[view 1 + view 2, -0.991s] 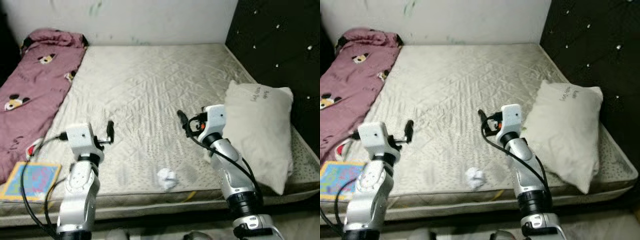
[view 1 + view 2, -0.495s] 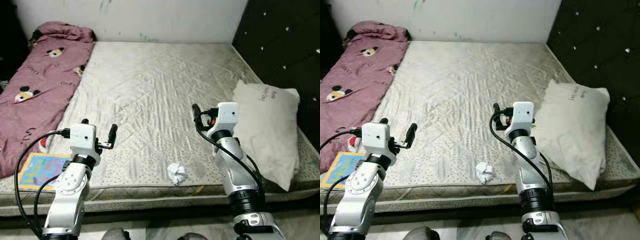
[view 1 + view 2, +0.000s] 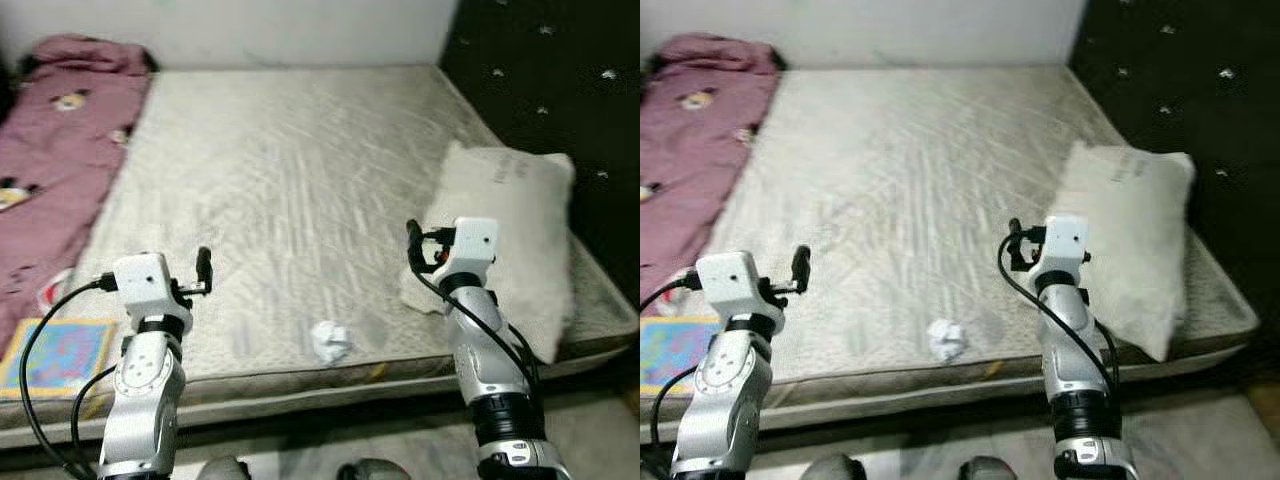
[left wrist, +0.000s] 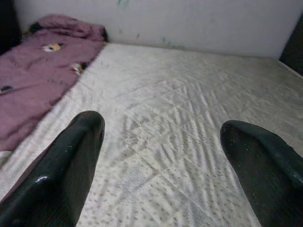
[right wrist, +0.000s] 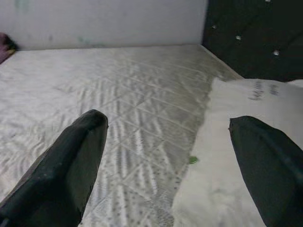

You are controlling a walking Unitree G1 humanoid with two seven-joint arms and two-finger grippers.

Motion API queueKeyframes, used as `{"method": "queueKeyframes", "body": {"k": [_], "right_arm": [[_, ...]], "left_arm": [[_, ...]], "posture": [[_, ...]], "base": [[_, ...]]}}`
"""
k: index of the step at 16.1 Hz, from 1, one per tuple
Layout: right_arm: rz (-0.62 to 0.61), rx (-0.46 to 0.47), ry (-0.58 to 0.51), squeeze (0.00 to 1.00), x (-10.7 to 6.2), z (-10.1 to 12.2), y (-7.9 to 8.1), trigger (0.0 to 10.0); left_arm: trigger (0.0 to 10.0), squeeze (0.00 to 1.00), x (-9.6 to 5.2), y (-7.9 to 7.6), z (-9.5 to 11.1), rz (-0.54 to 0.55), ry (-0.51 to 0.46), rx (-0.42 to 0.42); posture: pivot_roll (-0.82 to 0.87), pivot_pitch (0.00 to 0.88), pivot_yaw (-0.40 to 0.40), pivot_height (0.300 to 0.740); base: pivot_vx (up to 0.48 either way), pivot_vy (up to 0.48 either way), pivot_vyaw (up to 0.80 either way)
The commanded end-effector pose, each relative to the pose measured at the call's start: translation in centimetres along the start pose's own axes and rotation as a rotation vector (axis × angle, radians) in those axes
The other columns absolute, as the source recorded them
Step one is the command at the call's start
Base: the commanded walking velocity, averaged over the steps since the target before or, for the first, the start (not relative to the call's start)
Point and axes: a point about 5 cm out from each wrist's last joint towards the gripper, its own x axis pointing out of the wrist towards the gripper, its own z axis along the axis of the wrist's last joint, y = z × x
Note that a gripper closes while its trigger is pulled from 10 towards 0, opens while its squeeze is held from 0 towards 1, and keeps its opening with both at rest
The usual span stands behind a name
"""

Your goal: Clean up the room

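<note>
The robot stands at the side of a big bed (image 3: 300, 170) with a pale quilted top. A small ball of crumpled paper (image 3: 330, 341) lies near the bed's front edge, between the two arms and touching neither. The whole picture has slid since half a second ago, so the camera has moved. The paper ball, pillow and blanket lie just where they were on the bed.

The left gripper (image 4: 163, 142) is held up over the front part of the bed, on the left. Its two black fingers (image 4: 71, 165) are spread wide with nothing between them. The right gripper (image 5: 168, 142) is also up, close beside the white pillow (image 3: 510, 225) on the right side. Its fingers (image 5: 66, 165) are wide apart too and hold nothing. Both arms look much the same as before.

A purple blanket (image 3: 55, 150) with cartoon faces lies along the left side of the bed. A bright picture book (image 3: 55, 352) sits at the near left corner, by the blanket. Behind the pillow is a dark padded headboard (image 3: 545, 90).
</note>
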Motion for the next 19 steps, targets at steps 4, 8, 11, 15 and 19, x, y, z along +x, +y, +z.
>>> {"method": "queueKeyframes", "body": {"k": [4, 8, 11, 15, 19], "right_arm": [[0.104, 0.04, -0.042, 0.0, 0.4, 1.5, 2.2, 10.0], [0.165, 0.067, -0.039, 0.0, -0.2, 1.5, 3.3, 10.0], [0.177, 0.068, -0.033, 0.0, -0.3, 1.4, 3.3, 10.0], [0.207, 0.062, -0.032, 0.0, -0.4, 1.5, 3.5, 10.0], [0.223, 0.064, -0.024, 0.0, -0.4, 1.5, 3.7, 10.0]], "left_arm": [[10.0, 0.0, -0.1, 0.0, 0.9, -0.027, -0.025, 0.005], [10.0, 0.0, 0.1, 0.2, 1.1, -0.01, -0.023, 0.006], [10.0, 0.0, 0.3, 0.1, 1.2, -0.013, -0.028, 0.005], [10.0, 0.0, 0.3, 0.1, 1.2, -0.003, -0.027, -0.007], [10.0, 0.0, 0.3, 0.1, 1.2, 0.0, -0.022, -0.013]], "posture": [[-0.04, 0.0, -0.01, 0.74], [-0.06, 0.013, -0.006, 0.74], [-0.06, 0.021, -0.009, 0.74], [-0.06, 0.025, -0.017, 0.74], [-0.06, 0.026, -0.02, 0.73]], "base": [[0.0, 0.0, 0.0], [0.0, 0.0, 0.0], [0.0, 0.0, 0.0], [0.0, 0.0, 0.0], [0.0, 0.0, 0.0]]}}
